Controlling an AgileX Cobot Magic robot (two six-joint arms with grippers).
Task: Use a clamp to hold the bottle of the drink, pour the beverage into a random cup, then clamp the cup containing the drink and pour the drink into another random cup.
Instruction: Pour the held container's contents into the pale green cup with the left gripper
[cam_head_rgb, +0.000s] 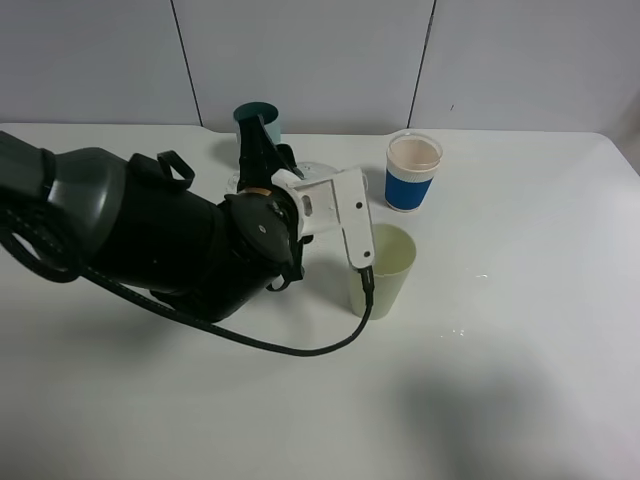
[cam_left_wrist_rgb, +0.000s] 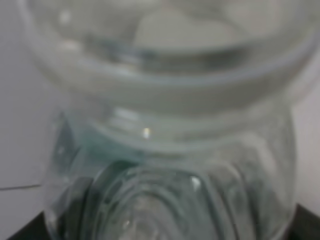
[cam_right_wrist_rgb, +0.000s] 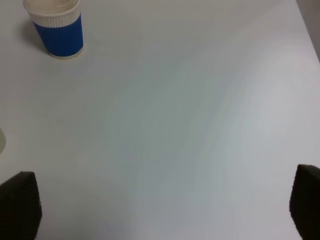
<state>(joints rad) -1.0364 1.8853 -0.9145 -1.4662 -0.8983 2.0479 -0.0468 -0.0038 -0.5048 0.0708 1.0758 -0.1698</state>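
While the bulky left arm is lying stretched across the white table, its clamp is pinching the bottle tight. The clear ribbed plastic is filling that arm's whole wrist view, with only the dark jaw tips peeking in at two corners.

From where I'm standing, the white camera bracket is hiding most of that grip. Its lower end is overlapping the rim of the pale yellow-green cup in my line of sight (whether any drink is sitting in it, I can't tell).

Behind that, the blue-banded white cup is standing upright and apart, nearer the far edge. The teal cup is sitting right back by the wall, just beyond the clamp.

Over on the right, the other gripper is hanging with its jaws spread wide, looking down on bare tabletop with the blue-banded cup well ahead of it. Plenty of open white surface is running from the cups out to the table's right and front edges.
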